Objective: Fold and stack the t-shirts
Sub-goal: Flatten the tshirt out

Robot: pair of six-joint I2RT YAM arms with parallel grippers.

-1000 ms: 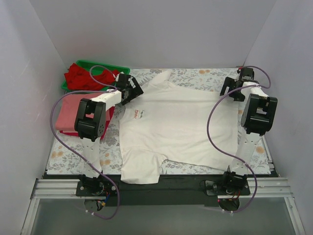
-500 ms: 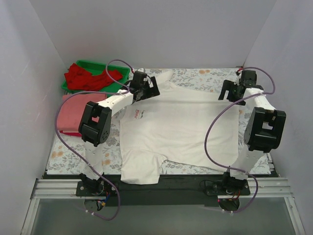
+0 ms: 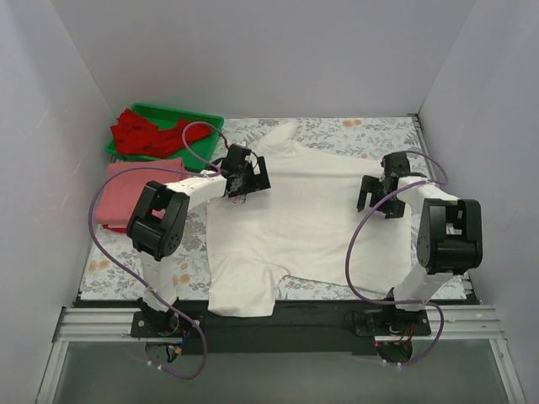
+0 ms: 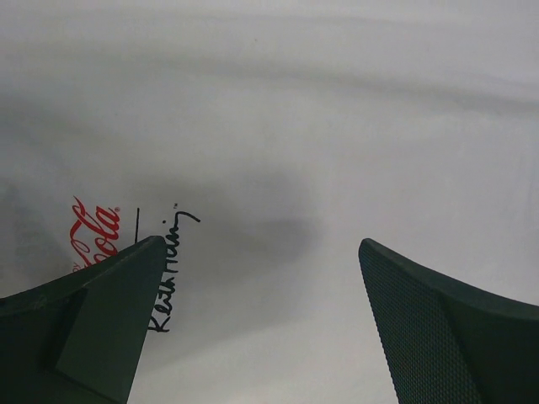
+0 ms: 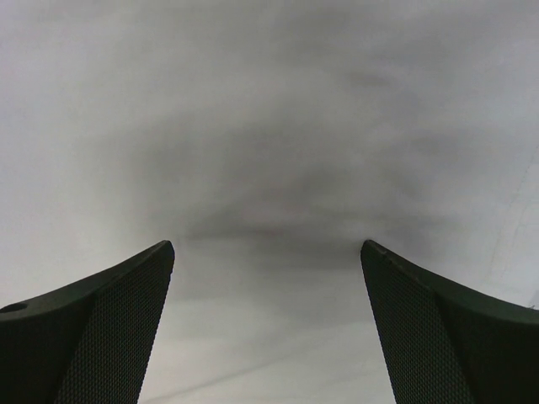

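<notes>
Tablecloth (image 3: 354,130); jaws wide over white tee (image 3: 312,210).

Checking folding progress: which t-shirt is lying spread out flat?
The cream-white t-shirt with the red-and-black chest print, spread mid-table. The salmon-pink one lies folded at left on a red one; more red is bunched in the green tray.

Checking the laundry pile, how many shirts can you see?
4: white shirt spread mid-table, pink shirt folded at left, red shirt folded under it, red shirt heaped in the tray. More may be hidden.
</notes>
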